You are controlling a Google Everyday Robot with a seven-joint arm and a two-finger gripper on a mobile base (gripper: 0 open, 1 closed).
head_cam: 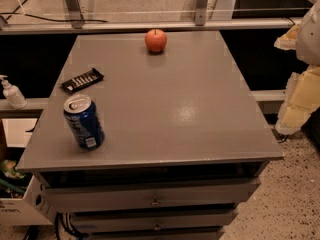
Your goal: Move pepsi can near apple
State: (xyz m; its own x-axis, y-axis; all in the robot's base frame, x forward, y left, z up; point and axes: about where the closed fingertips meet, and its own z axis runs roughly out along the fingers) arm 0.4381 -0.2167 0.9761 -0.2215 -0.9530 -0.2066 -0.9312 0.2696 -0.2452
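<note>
The pepsi can (83, 122), dark blue with a silver top, stands upright near the front left corner of the grey table (170, 109). The red-orange apple (156, 40) sits at the far edge of the table, near the middle. The two are far apart, with bare tabletop between them. My gripper (295, 104) shows as pale cream parts at the right edge of the view, off the table's right side and well away from both the can and the apple. It holds nothing that I can see.
A flat black bar with white markings (82, 80) lies at the table's left, behind the can. A white pump bottle (12, 93) stands on a ledge to the left. Drawers (155, 199) sit under the tabletop. A railing (150, 24) runs behind the table.
</note>
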